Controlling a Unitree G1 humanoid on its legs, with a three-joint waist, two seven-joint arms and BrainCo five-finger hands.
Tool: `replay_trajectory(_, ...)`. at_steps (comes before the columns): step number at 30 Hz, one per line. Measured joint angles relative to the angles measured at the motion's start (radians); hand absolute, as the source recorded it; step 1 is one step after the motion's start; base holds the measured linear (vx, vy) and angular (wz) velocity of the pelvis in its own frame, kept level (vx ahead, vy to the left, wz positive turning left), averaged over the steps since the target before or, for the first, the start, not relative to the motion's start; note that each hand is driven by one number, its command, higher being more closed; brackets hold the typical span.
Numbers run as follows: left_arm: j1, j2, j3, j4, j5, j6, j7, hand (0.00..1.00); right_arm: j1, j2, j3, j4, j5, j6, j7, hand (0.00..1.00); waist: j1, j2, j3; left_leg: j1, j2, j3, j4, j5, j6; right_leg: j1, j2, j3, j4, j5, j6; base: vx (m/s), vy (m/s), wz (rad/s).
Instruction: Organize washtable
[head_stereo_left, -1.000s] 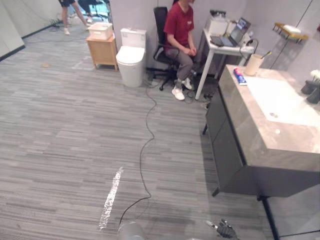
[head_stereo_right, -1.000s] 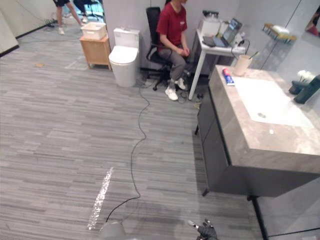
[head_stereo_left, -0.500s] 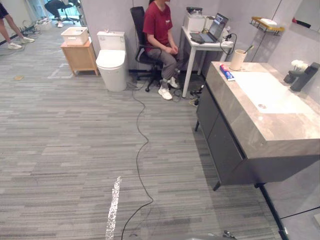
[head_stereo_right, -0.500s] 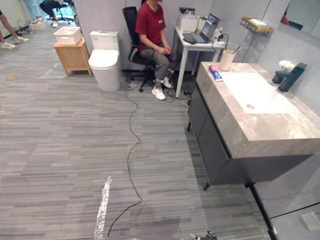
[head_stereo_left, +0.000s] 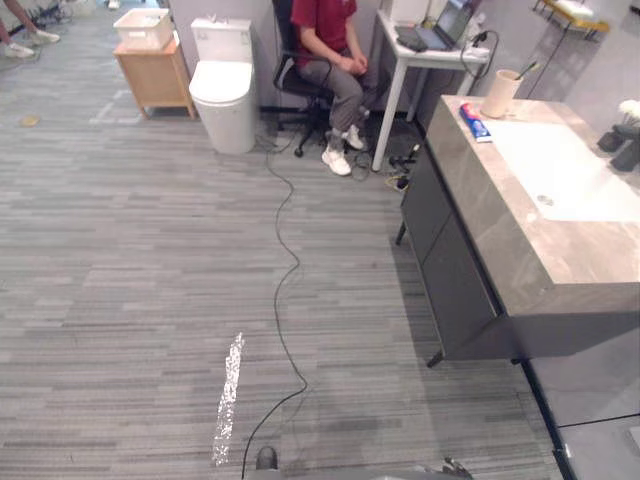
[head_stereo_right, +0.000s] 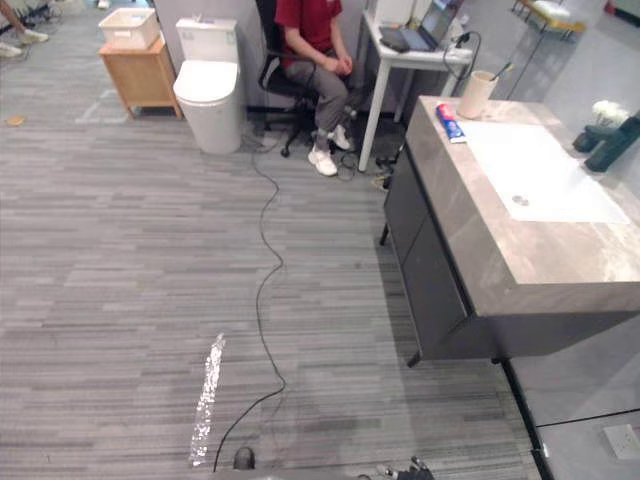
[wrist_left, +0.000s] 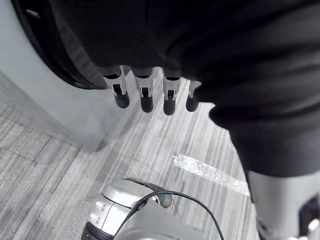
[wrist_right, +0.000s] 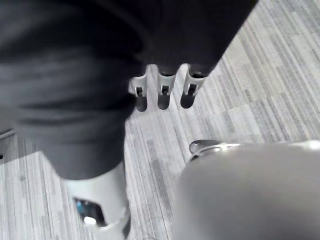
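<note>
Well short of worktop (head_stereo_left: 500, 220), my left hand (wrist_left: 145, 97) and right hand (wrist_right: 162, 95) hang, fingers (wrist_left: 169, 100) straight, empty: nothing within reach. At worktop's far end: cup (head_stereo_left: 497, 95), toothpaste tube (head_stereo_left: 474, 122).

Washtable (head_stereo_right: 470, 240) stood at right: grey stone top over dark cabinet. White basin (head_stereo_right: 550, 170) was sunk in the top. Beige cup (head_stereo_right: 474, 96) with toothbrush (head_stereo_right: 504, 70) sat at far corner; toothpaste tube (head_stereo_right: 447, 122) lay flat just beside it. Black faucet (head_stereo_right: 612, 146) stood behind basin, white flowers (head_stereo_right: 604, 110) near it. Beyond were a seated person (head_stereo_right: 312, 45) in red shirt, white desk (head_stereo_right: 410, 60) with laptop (head_stereo_right: 425, 28), toilet (head_stereo_right: 208, 95) and wooden side table (head_stereo_right: 140, 78).
</note>
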Motion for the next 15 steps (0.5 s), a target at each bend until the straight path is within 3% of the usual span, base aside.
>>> replay_trajectory(3,-0.028,-0.003,0.03,0.009,-0.035,-0.003,0.007,0.0,-0.055,0.005,0.031,-0.001,0.0,-0.008,-0.004,0.0,0.012,-0.001,0.006,-0.053,-0.002,-0.011,0.065,-0.017,0.003,0.002,-0.003,-0.042,0.001,0.004,0.006,0.15,-0.014,0.26)
replay_trajectory(5,-0.051,-0.01,0.04,0.006,-0.039,-0.006,0.017,0.0,-0.098,0.006,0.033,-0.002,0.002,-0.01,-0.004,0.0,0.019,0.008,0.037,-0.137,0.007,-0.025,0.243,-0.097,0.014,0.013,-0.001,-0.062,0.012,0.005,0.007,0.09,0.029,0.32)
replay_trajectory(7,-0.07,-0.03,0.059,0.008,-0.046,-0.006,0.017,0.0,-0.111,-0.008,0.032,-0.008,0.012,-0.021,-0.009,0.0,0.027,0.033,0.061,-0.225,0.038,-0.018,0.446,-0.199,0.025,0.035,0.013,-0.099,0.014,0.004,0.008,0.06,0.091,0.26)
replay_trajectory(9,-0.077,-0.047,0.063,0.007,-0.055,-0.009,0.016,0.0,-0.095,-0.015,0.01,-0.009,0.025,-0.024,-0.016,0.0,0.036,0.058,0.063,-0.292,0.056,0.037,0.604,-0.324,0.083,0.072,0.01,-0.147,0.029,-0.03,0.057,0.13,0.172,0.47)
replay_trajectory(10,-0.077,-0.049,0.063,0.008,-0.055,-0.01,0.016,0.0,-0.086,-0.016,0.005,-0.011,0.029,-0.024,-0.016,0.0,0.036,0.062,0.06,-0.293,0.056,0.036,0.615,-0.351,0.083,0.073,0.006,-0.157,0.049,-0.041,0.072,0.21,0.215,0.71)
replay_trajectory(11,-0.076,-0.05,0.06,0.011,-0.055,-0.006,0.015,0.0,-0.047,-0.012,-0.03,-0.013,0.043,-0.021,-0.016,0.0,0.038,0.069,0.061,-0.278,0.052,0.027,0.647,-0.408,0.092,0.044,-0.031,-0.164,0.217,-0.077,0.111,0.28,0.272,0.53)
replay_trajectory(12,-0.064,-0.05,0.055,0.014,-0.053,-0.004,0.012,0.0,-0.02,-0.011,-0.043,-0.017,0.059,-0.015,-0.013,0.0,0.044,0.086,0.071,-0.228,0.048,0.017,0.653,-0.434,0.104,-0.06,-0.091,-0.136,0.517,-0.062,0.063,0.31,0.287,0.44)
replay_trajectory(13,-0.052,-0.046,0.052,0.014,-0.053,-0.004,0.009,0.0,-0.018,0.003,-0.066,-0.038,0.082,-0.016,-0.006,0.0,0.04,0.084,0.084,-0.202,0.045,0.015,0.654,-0.445,0.11,-0.126,-0.122,-0.114,0.672,-0.032,0.006,0.29,0.279,0.08)
replay_trajectory(14,-0.042,-0.033,0.042,0.013,-0.051,0.0,0.003,0.0,-0.017,0.018,-0.07,-0.061,0.086,-0.028,-0.003,0.0,0.034,0.074,0.096,-0.164,0.041,0.008,0.649,-0.463,0.119,-0.223,-0.126,-0.055,0.883,-0.044,-0.022,0.31,0.246,0.1)
replay_trajectory(15,-0.039,0.014,0.039,0.011,-0.03,0.007,-0.005,0.0,-0.017,0.035,-0.068,-0.077,0.082,-0.036,0.004,0.0,0.035,0.036,0.109,-0.088,0.038,0.003,0.603,-0.476,0.123,-0.31,-0.086,-0.028,1.05,-0.091,-0.011,0.3,0.212,0.21)
